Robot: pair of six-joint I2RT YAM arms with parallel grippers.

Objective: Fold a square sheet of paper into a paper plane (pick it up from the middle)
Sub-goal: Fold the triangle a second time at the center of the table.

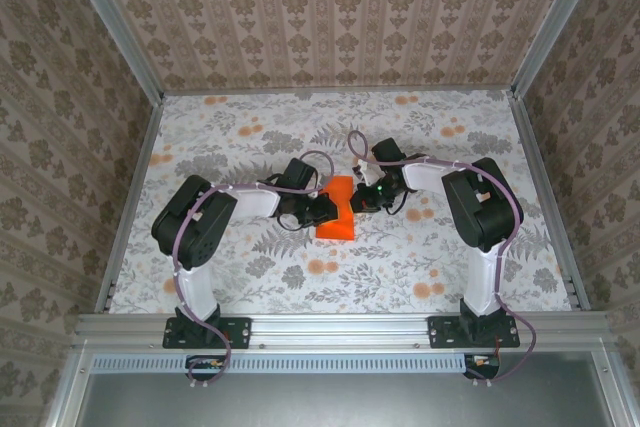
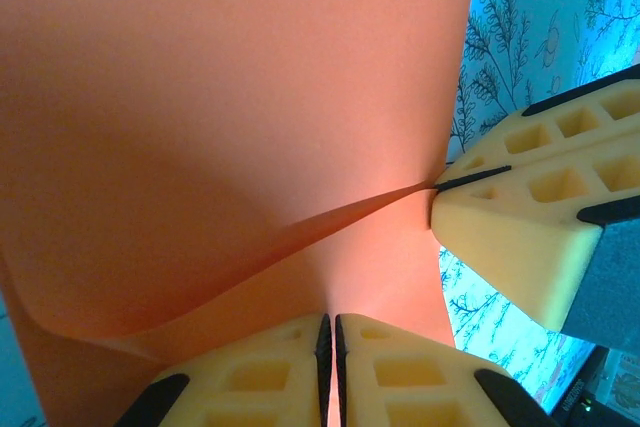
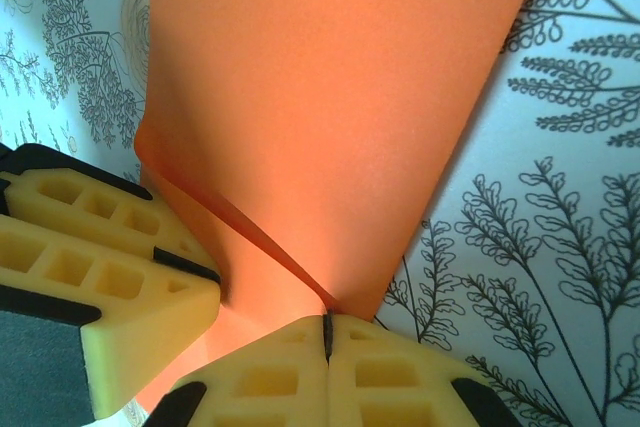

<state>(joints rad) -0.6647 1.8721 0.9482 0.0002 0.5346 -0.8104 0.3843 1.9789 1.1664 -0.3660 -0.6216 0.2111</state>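
Top external: left jaws and right jaws clamp opposite edges of the square sheet of paper (image 1: pixel 335 222).

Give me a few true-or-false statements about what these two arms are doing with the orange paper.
1. The orange paper sits between the two grippers. True.
2. The left gripper is wide open. False: it is shut on the paper.
3. The right gripper is pinching the paper. True.
4. The paper lies perfectly flat. False: a raised fold runs across it between the grippers.
5. The table is plain white. False: it has a leaf and flower print.
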